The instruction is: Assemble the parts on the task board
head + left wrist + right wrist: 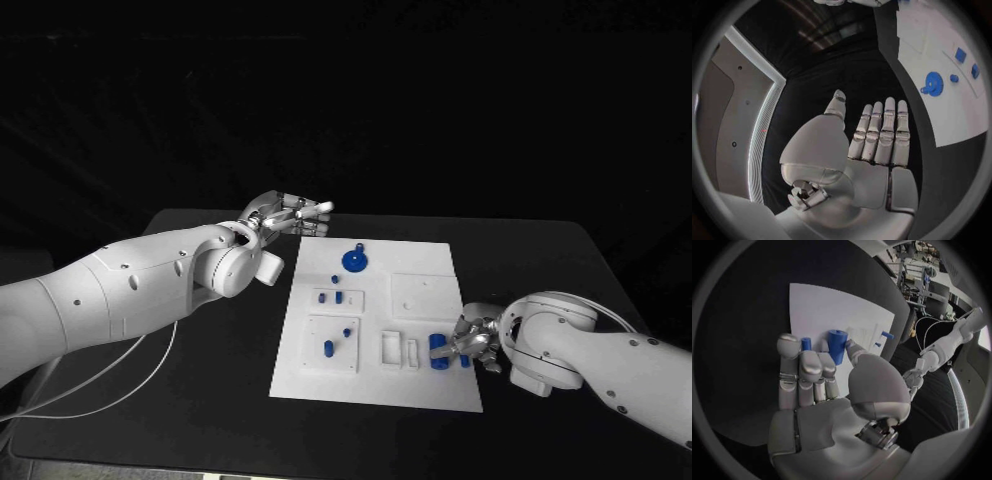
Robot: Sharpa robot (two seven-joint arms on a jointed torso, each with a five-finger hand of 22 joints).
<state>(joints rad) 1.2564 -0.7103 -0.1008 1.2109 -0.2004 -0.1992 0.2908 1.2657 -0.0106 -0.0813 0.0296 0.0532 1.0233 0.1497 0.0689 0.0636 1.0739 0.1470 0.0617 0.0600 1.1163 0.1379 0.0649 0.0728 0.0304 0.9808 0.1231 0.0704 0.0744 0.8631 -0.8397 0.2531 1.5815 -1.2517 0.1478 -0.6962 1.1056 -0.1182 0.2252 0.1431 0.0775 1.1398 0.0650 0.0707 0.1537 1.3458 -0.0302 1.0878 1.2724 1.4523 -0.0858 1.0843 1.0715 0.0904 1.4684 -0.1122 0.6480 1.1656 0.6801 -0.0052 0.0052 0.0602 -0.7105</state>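
The white task board (378,385) lies in the middle of the black table. My right hand (473,340) is at its near right corner, thumb and curled fingers closed round a short blue cylinder (836,345), which sits by the board's near right edge (438,354). A thinner blue peg (806,343) stands just behind the fingers. My left hand (284,214) hovers over the table off the board's far left corner, fingers straight and side by side, holding nothing. A blue gear (353,262) sits near the board's far edge (933,81).
Small blue pieces (339,296) sit in a recess left of centre, and more (330,349) in the near left panel. White open trays lie left of the cylinder. A white cable (87,385) trails under my left arm.
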